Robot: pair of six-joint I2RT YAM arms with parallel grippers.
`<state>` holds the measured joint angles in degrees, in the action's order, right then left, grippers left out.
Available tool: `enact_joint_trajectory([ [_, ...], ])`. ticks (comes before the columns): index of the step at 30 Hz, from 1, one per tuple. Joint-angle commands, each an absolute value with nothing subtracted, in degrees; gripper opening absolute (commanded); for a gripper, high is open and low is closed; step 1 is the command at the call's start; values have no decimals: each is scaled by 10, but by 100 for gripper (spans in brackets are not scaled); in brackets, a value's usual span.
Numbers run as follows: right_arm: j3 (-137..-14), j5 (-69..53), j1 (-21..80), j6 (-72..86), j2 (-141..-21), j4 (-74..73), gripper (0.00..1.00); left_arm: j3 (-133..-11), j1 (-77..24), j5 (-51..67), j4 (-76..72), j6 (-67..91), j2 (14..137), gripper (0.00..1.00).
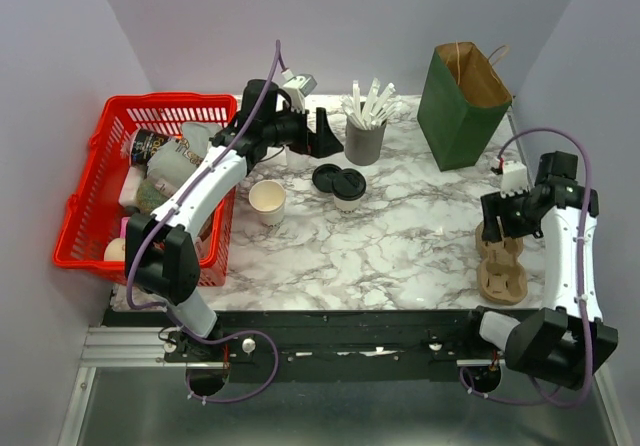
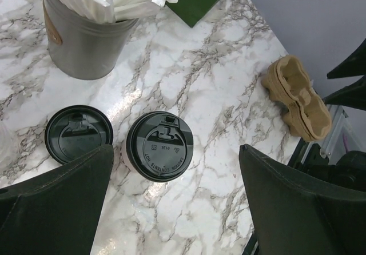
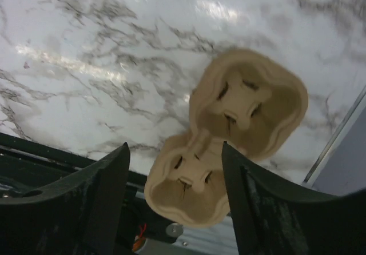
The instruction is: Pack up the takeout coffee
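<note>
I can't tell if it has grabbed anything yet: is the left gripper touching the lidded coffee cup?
Apart. The top view shows bare table between the left gripper and the coffee cup.

The left arm (image 1: 200,191) and right arm (image 1: 568,256) have white link shells between chunky black joint housings, with a purple cable (image 1: 278,66) looping along each. The left gripper (image 2: 177,203) and right gripper (image 3: 174,198) carry broad matte-black wedge fingers (image 2: 57,209), faintly scuffed.

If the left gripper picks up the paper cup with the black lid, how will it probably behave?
The lidded cup seems to have paper walls, so it probably dents under a hard squeeze. It stands upright on the smooth marble table, so a high sideways push may tip it. Whether it is full or light cannot be seen.
</note>
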<state>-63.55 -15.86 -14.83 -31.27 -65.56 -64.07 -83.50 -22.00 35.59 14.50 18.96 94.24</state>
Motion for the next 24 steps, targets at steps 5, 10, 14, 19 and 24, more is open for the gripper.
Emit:
enact_joint_trajectory([
  [5,-582,-106,-221,-352,-635,-717,64,-902,-222,301,198,171,919,99],
  [10,-594,-80,-237,-351,-663,-711,63,-863,-221,291,193,166,889,99],
  [14,-620,-73,-240,-332,-711,-705,61,-823,-221,293,189,177,881,99],
  [19,-637,-57,-241,-319,-745,-695,60,-817,-221,292,189,180,877,99],
  [24,-620,-67,-243,-297,-766,-682,61,-835,-218,289,213,160,882,99],
])
